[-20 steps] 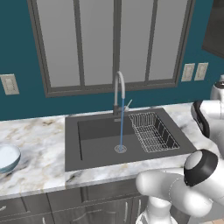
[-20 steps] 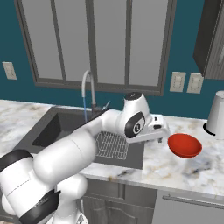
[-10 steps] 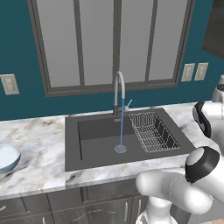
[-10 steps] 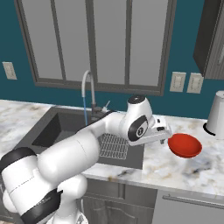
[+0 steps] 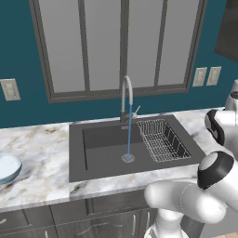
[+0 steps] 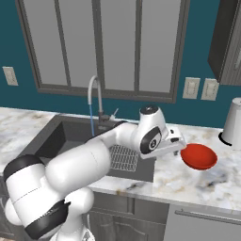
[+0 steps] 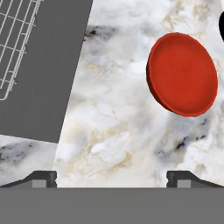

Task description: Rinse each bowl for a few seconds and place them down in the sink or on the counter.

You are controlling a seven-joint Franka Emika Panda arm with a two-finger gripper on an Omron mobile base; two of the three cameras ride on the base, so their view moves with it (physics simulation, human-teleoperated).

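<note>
Swinging further right since a second ago, my gripper has come over the marble counter until it is close beside the red bowl. My jaws stand spread wide with nothing between them, their two dark tips at the bottom corners of the hand view. That bowl sits ahead of my jaws and off to the right-hand tip's side, glossy red, round, seen from above as a smooth shallow dish on the veined stone. The sink lies to the other side of my jaws, its wire rack at the far corner. Water runs from the tap into the basin. The blue-grey bowl rests well apart, beyond the sink.
</note>
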